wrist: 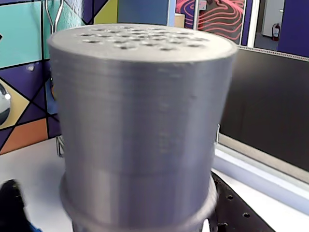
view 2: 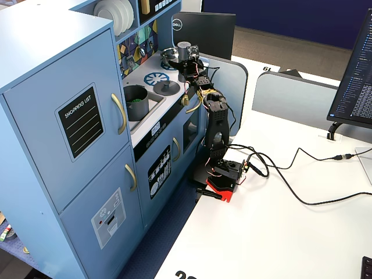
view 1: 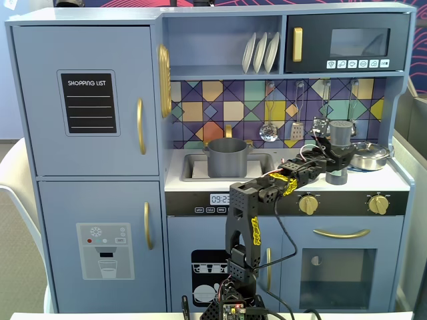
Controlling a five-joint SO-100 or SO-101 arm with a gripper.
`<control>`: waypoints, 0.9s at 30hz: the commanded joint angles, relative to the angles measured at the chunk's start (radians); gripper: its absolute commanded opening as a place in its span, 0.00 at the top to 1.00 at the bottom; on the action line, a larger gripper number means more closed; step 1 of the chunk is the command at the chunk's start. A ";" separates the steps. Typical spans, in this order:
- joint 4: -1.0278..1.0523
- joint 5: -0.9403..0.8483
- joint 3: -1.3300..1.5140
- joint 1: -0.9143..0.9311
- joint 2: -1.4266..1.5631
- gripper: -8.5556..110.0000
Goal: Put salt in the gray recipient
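The salt (view 1: 341, 140) is a tall grey shaker with a wider cap, upright at the right of the toy kitchen's counter. My gripper (view 1: 339, 163) reaches in from the left and is shut on its body. I cannot tell if its base touches the counter. In the wrist view the salt's perforated cap (wrist: 140, 111) fills the frame, with black fingers (wrist: 236, 208) at both lower corners. It also shows in a fixed view (view 2: 185, 49). The gray recipient (view 1: 227, 159) stands in the sink to the left, also seen in a fixed view (view 2: 135, 102) with something green inside.
A shiny steel pan (view 1: 369, 155) sits just right of the salt. A flat grey lid with a knob (view 2: 165, 87) lies on the stove. Utensils (view 1: 269, 130) hang on the tiled back wall. A shelf and microwave (view 1: 347, 43) overhang the counter.
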 commanded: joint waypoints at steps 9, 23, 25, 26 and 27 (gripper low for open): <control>0.104 0.115 -0.107 -0.041 0.117 0.93; 0.698 1.022 -0.190 -0.459 0.617 0.93; 0.770 1.186 -0.198 -0.549 0.646 0.93; 0.793 1.270 -0.198 -0.592 0.657 0.93; 0.808 1.356 -0.199 -0.637 0.660 0.93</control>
